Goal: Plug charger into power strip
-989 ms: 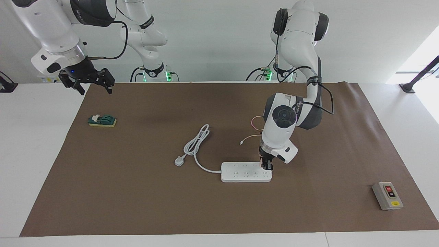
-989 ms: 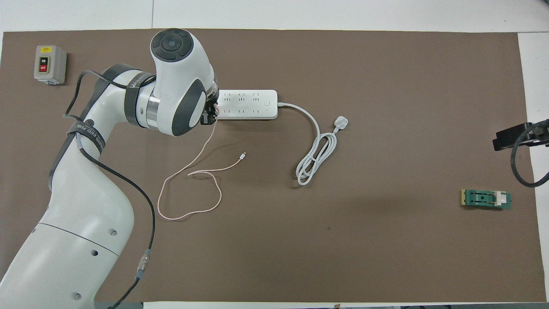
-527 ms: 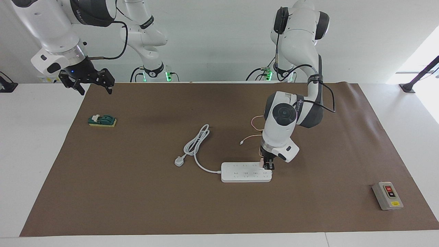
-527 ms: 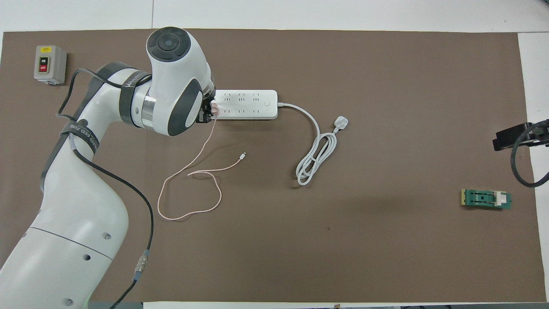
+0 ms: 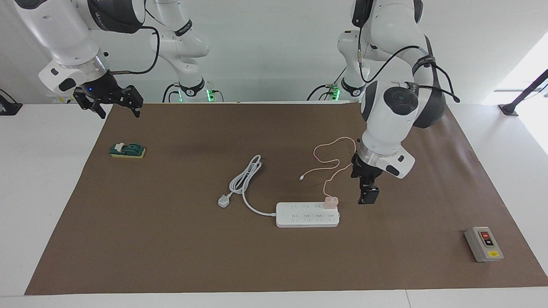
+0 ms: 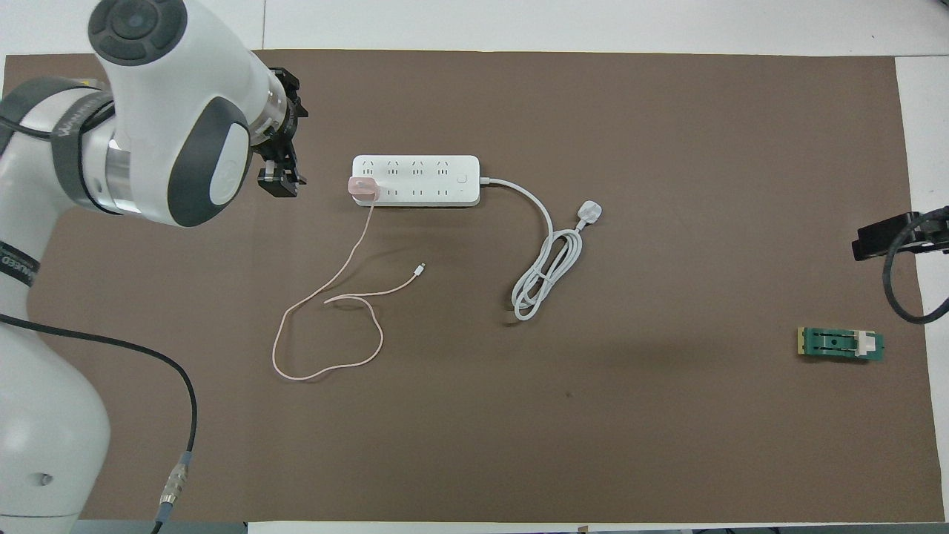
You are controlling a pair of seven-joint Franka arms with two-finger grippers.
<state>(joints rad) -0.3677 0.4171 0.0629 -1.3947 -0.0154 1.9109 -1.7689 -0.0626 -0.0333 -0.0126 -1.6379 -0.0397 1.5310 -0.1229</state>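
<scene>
Sitting on the power strip (image 5: 307,214) at the end toward the left arm, in the row nearer the robots — the charger (image 5: 330,202) looks plugged in. Your left gripper (image 5: 367,194) hangs empty over bare tabletop (image 5: 171,239) just beside that end; it is wide open. Right gripper (image 5: 112,102) waits spread wide over the tabletop edge. Watch the pink cable (image 5: 332,159): it loops near the left arm — a low pass could snag it and tug the charger loose. Seating depth cannot be judged.
</scene>
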